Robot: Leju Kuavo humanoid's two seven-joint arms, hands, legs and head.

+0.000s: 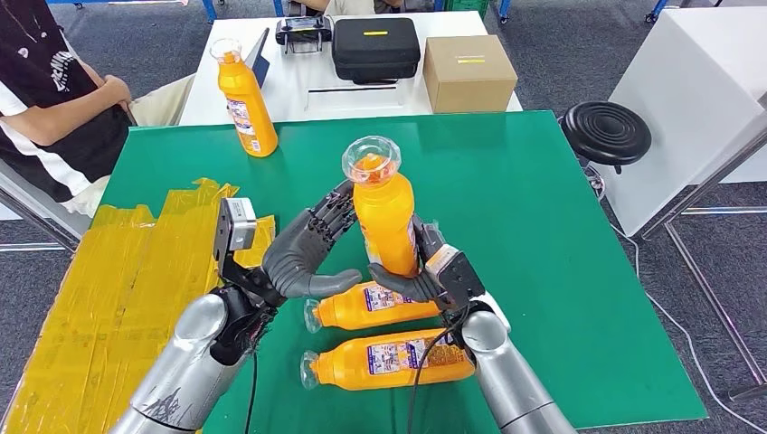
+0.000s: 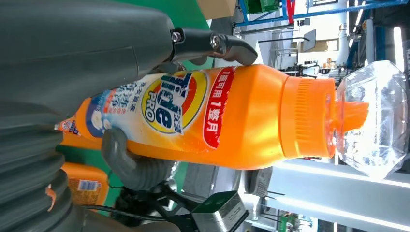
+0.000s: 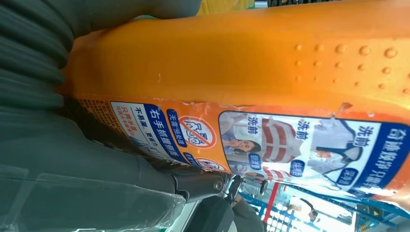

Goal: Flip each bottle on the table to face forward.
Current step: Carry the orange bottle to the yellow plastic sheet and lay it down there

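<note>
Now, from left to right: my left hand (image 1: 303,258) is spread beside the tall orange plastic detergent bottle (image 1: 384,221), holding nothing. My right hand (image 1: 425,276) grips its base. The bottle stands above the green table (image 1: 561,271), long axis vertical, clear cap up. I should pass it to my left hand.
</note>
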